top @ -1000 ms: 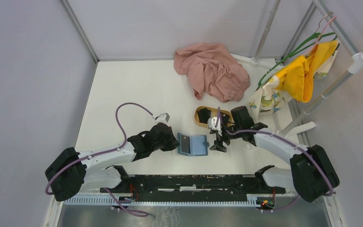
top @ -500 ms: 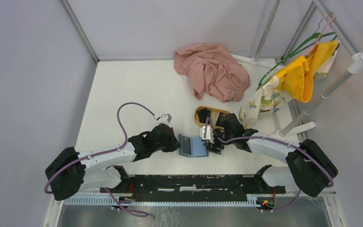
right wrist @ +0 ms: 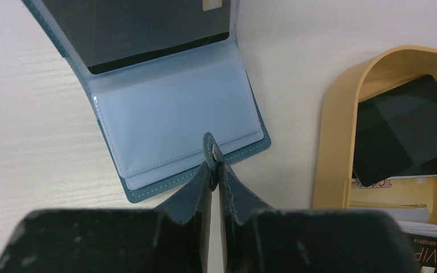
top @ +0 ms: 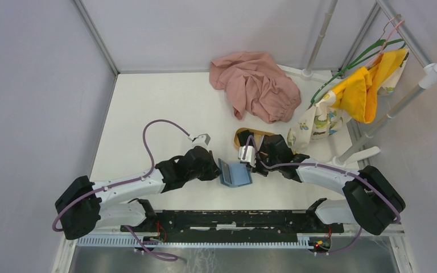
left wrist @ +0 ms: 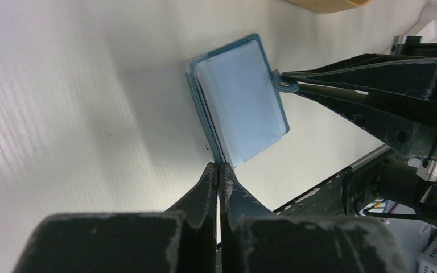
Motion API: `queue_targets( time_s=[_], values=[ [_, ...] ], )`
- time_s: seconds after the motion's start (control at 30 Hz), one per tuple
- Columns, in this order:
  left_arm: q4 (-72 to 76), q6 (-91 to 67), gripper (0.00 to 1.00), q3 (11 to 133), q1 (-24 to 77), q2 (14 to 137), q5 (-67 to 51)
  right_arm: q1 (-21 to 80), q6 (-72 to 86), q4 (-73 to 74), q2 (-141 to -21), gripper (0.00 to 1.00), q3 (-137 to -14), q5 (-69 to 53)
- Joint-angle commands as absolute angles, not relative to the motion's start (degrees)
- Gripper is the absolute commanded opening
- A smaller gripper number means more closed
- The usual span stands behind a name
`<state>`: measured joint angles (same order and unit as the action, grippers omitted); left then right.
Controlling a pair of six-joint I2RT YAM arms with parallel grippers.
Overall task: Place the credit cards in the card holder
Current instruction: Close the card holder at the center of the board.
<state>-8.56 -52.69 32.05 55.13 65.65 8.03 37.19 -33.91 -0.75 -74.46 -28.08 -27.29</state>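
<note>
The teal-blue card holder (top: 237,174) lies open between my two grippers, light blue inside (right wrist: 170,108). Its left flap is raised and tilted, and a black credit card (right wrist: 142,23) sits in that flap's pocket. My left gripper (left wrist: 219,166) is shut on the edge of that flap. My right gripper (right wrist: 213,164) is shut on the small snap tab at the holder's right edge, and it also shows in the left wrist view as the right gripper (left wrist: 281,84). More black credit cards (right wrist: 404,131) lie in the tan tray.
The oval tan wooden tray (top: 240,136) stands just behind the holder, partly under my right arm. A pink cloth (top: 256,85) lies at the back. A yellow cloth (top: 370,85) hangs on a white rack at the right. The black base rail (top: 233,219) runs along the near edge.
My right gripper moved left from beside the tray to the holder's right edge and closed on the snap tab. The holder's left flap tilted up, still in the left gripper.
</note>
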Motion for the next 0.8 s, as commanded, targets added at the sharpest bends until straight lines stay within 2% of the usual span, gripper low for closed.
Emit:
queue_targets(
  time_s=[0.0,0.13,0.37,0.53,0.7,0.77],
  values=[
    [-6.04,-54.17,0.02,36.61,56.68,67.92,7.74,37.43,-28.92,-4.39,-76.02,0.11,-31.06,-27.96],
    [-2.89,-53.84,0.02,39.44,58.04,73.8,6.08,37.11,-26.22,-5.69,-77.0,0.04,-31.14,-25.14],
    [1.15,-53.12,0.07,45.36,59.29,84.97,2.9,36.13,-22.99,-7.47,-76.74,0.05,-30.41,-24.25],
    [2.46,-52.74,0.32,48.21,59.26,90.46,1.28,34.93,-20.62,-7.5,-77.16,0.06,-30.4,-24.43],
    [3.17,-52.23,0.44,47.84,59.13,91.49,1.72,33.27,-18.72,-7.39,-77.61,0.09,-30.59,-25.45],
    [3.5,-51.56,0.46,47.54,59.15,91.12,1.84,33.05,-18.72,-7.3,-77.7,0.1,-30.59,-25.78]
  ],
)
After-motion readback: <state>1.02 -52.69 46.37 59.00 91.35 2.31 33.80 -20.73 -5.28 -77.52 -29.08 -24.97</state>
